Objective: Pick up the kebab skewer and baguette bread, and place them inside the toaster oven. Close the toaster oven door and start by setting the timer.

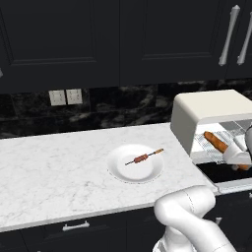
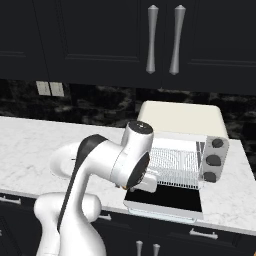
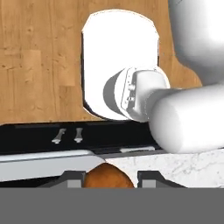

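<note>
While hand [image 3: 109, 178] clamps baguette bread [image 1: 216, 141], its long axis slants out of toaster oven [image 1: 206, 106].

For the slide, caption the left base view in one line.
Gripper holds the baguette bread inside the open toaster oven; kebab skewer waits on the white plate.

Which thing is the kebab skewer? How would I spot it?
Find the white marble counter, then the round white plate left of the cream toaster oven. The kebab skewer lies across that plate: a thin stick with reddish-brown chunks, slimmer than the plain orange baguette in the oven.
</note>
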